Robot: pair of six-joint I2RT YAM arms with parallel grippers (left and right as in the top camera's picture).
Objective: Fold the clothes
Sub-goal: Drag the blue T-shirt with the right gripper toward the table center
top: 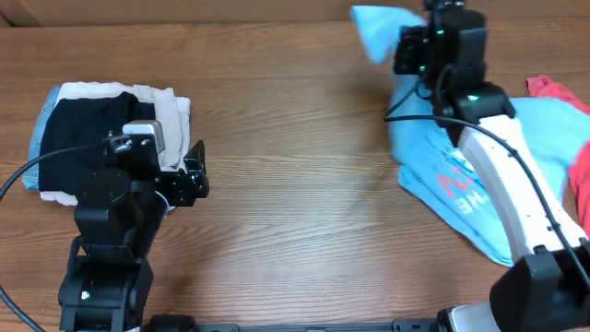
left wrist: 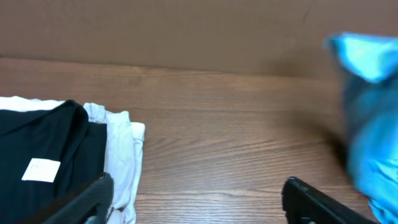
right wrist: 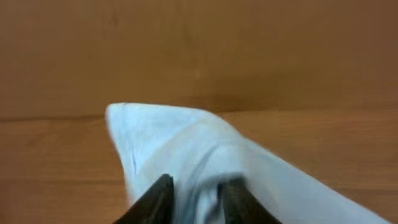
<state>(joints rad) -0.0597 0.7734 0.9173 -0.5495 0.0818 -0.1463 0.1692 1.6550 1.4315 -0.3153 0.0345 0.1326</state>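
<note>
The right claw [right wrist: 196,199] is opening and letting go of a fold of the T-shirt [top: 525,129], with the cloth still between its two fingers [right wrist: 154,200]. That light blue corner is still lifted at the far right part of the table [top: 304,120]. The rest of the T-shirt lies crumpled on the table under and beside the right arm, and part of its coral and white lettering shows near the arm's white link. A red garment [top: 551,88] lies at the right edge, touching the T-shirt.

The left claw [top: 197,171] is wide open and holds nothing; in the left wrist view mostly bare wood and the edge of the white garment show between its fingers [left wrist: 93,196]. It sits at the near left, just beside a stack [top: 92,129] of folded garments, black on top of white. The stack is well apart from the T-shirt, with a wide stretch of table between them.
</note>
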